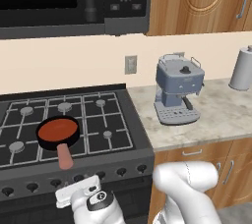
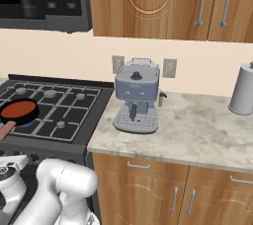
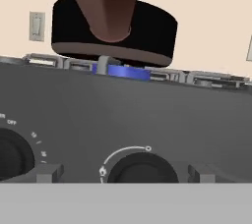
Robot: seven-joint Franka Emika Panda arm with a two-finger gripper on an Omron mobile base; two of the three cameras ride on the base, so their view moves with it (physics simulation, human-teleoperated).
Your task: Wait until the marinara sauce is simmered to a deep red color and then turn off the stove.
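End effector: the end effector (image 3: pixel 123 174) sits low in front of the stove's front panel. Its two grey tips stand wide apart, one on each side of a round black knob (image 3: pixel 142 169). They hold nothing, and I cannot tell if they touch the knob.
Stove: the stove (image 1: pixel 118 115) is wide and black, with grey grates and a row of knobs along the front.
Pan: a small black pan (image 1: pixel 58 133) stands on the front middle part of the stove. Its pinkish-brown handle (image 1: pixel 64 157) points toward the robot.
Sauce: the marinara sauce (image 1: pixel 58 129) fills the pan, flat and red.
Flame: a blue glow (image 3: pixel 128 71) shows under the pan.
Desk: the desk (image 2: pixel 197 130) to the right of the stove is pale stone. A grey-blue coffee machine (image 2: pixel 137 95) and a paper towel roll (image 2: pixel 244 90) stand on it.
Room: a black microwave (image 1: pixel 74 2) hangs over the stove, with wood cabinets (image 2: pixel 163 4) beside it.
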